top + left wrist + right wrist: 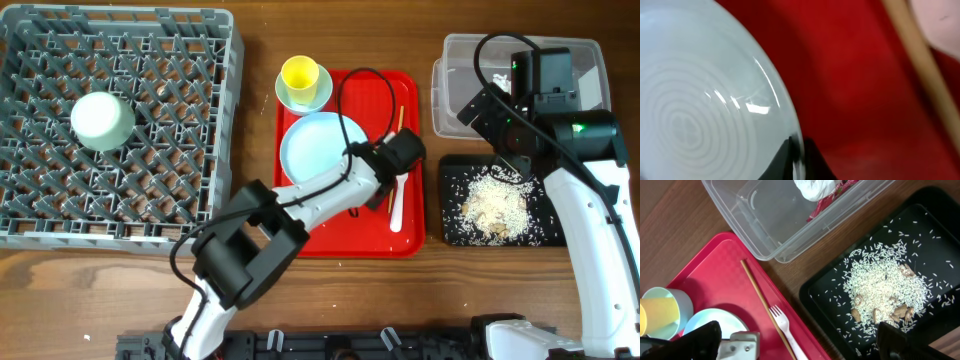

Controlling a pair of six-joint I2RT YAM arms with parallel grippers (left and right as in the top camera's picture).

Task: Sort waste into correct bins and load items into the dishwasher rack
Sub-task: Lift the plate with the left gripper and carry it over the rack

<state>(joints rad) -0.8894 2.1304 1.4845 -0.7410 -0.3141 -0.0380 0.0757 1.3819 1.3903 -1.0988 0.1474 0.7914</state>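
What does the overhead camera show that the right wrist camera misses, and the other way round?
Only overhead: the grey rack with a blue-green bowl in it. Only the right wrist: the crumpled wrapper, hidden from above by the right arm. Both: the clear tub, the red tray with fork, chopstick, yellow cup and pale plate, and the black tray of rice.

Nothing legible anywhere, no word, brand, number or sign. Red markings on the crumpled red-and-white wrapper (pixel 821 191) in the clear tub (pixel 775 225) are too small to read.
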